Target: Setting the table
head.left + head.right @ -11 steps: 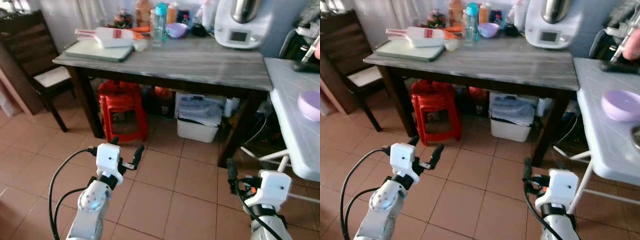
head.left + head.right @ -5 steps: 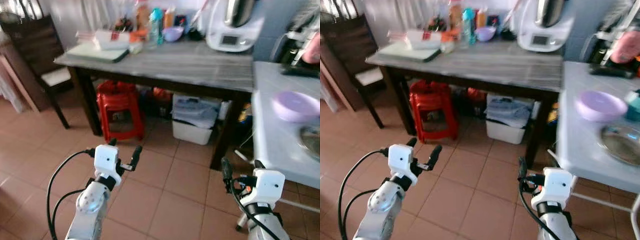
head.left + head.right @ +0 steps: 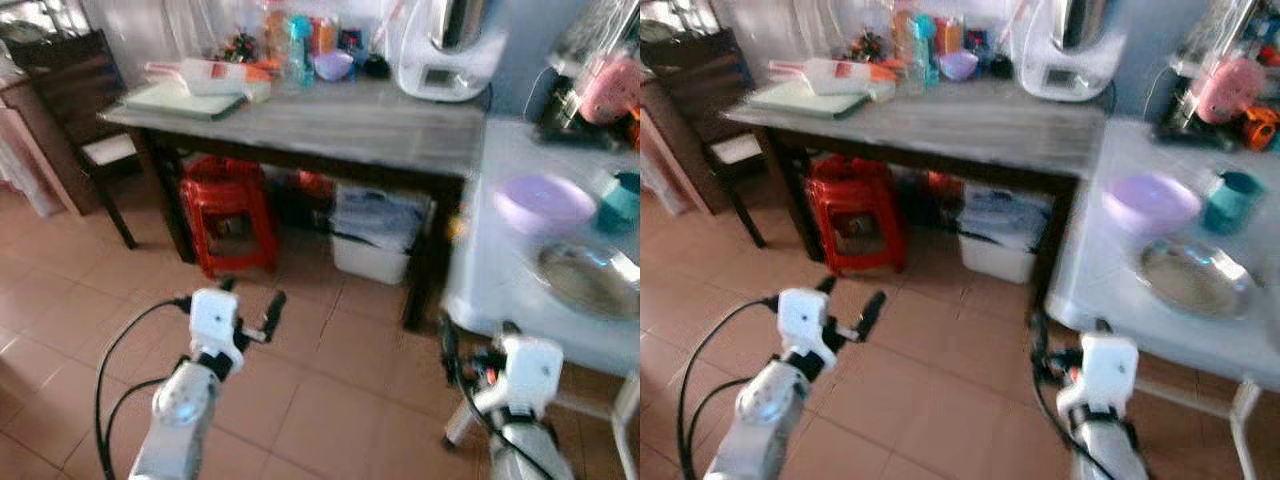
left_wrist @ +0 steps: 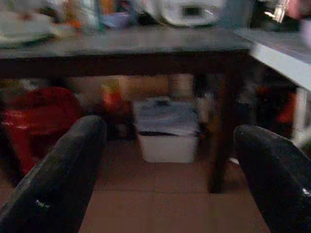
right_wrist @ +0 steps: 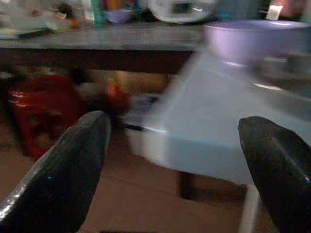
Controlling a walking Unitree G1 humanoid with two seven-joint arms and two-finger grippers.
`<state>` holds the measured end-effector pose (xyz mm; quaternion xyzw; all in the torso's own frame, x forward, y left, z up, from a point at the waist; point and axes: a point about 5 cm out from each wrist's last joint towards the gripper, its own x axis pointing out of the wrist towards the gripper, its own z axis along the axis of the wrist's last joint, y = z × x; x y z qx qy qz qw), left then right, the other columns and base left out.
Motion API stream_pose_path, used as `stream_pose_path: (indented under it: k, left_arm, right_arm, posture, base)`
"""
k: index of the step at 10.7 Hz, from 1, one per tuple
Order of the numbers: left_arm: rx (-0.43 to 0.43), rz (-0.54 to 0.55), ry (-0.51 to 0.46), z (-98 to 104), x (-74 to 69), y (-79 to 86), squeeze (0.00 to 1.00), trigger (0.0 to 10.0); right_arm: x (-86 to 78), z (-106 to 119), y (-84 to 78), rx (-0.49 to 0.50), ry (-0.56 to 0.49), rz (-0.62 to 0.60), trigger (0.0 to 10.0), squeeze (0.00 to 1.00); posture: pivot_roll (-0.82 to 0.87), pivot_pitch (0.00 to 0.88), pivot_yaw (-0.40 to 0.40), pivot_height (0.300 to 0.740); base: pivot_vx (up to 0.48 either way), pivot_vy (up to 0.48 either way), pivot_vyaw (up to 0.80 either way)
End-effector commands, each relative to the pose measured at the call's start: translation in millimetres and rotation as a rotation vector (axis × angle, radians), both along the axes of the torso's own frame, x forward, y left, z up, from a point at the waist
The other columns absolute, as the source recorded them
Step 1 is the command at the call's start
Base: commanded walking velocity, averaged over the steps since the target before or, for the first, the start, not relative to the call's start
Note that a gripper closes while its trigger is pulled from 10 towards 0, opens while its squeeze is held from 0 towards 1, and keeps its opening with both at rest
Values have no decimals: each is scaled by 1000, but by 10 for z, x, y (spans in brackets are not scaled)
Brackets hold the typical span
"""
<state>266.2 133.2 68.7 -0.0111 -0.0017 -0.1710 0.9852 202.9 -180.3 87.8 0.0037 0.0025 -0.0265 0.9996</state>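
Note:
A white table (image 3: 500,250) stands at the right. On it lie a purple bowl (image 3: 545,203), a teal cup (image 3: 620,200) and a round metal plate (image 3: 590,280). My left gripper (image 3: 252,295) hangs open over the tiled floor, well to the left of that table, with nothing between its fingers. My right gripper (image 5: 180,170) is open too, low in front of the white table's near edge; the right wrist view looks level at the purple bowl (image 5: 257,41) from just above table height. All views are somewhat blurred.
A long grey table (image 3: 330,120) runs across the back with a white appliance (image 3: 445,50), bottles and a cutting board (image 3: 185,95). Under it stand a red stool (image 3: 232,210) and a white bin (image 3: 375,250). A dark chair (image 3: 75,110) is at the left.
The whole picture has swung to the right, bringing the white table with bowl, cup and plate further into view. Both grippers hang open as before.

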Motion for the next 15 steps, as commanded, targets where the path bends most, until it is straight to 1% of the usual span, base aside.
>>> stream_pose_path:
  k: [1,2,5,8,9,11,12,13,15]
  left_arm:
    - [10,-24,-15,42,25,-39,0,10000]
    - [9,-27,-14,39,24,-47,0,10000]
    - [11,-42,-5,20,18,-76,0,10000]
    - [-9,-59,-14,36,20,-94,0,10000]
    - [-29,-77,-18,57,20,-104,0,10000]
    - [-35,-90,-28,84,25,-119,0,10000]
    - [-41,-103,-32,87,17,-129,0,10000]
    - [-50,-116,-32,90,13,-135,0,10000]
    - [-58,-127,-39,107,14,-127,0,10000]
  right_arm:
    - [-9,-3,-31,-2,3,-12,10000,0]
    - [-13,-6,-33,-1,4,-10,10000,0]
    - [-10,1,-20,-1,1,-8,10000,0]
    - [10,18,-10,-2,-8,-4,10000,0]
    - [23,27,-10,-5,-12,-2,10000,0]
    - [35,35,3,-28,-16,8,10000,0]
    - [36,38,1,-29,-19,6,10000,0]
    - [35,49,-7,-9,-26,-5,10000,0]
    - [4,107,-30,-5,-63,-15,10000,0]
  posture:
    - [-37,0,57,740]
    - [-37,0,57,740]
    - [-37,0,56,740]
    - [-37,0,55,740]
    - [-36,0,54,740]
    - [-35,0,55,740]
    - [-36,0,56,740]
    - [-37,0,56,740]
    - [-40,0,55,740]
  base:
    - [0,-307,-463]
    - [0,-307,-413]
    - [0,-290,0]
    - [0,0,0]
    - [0,0,0]
    - [0,0,0]
    - [0,0,425]
    - [0,0,0]
    - [287,0,0]
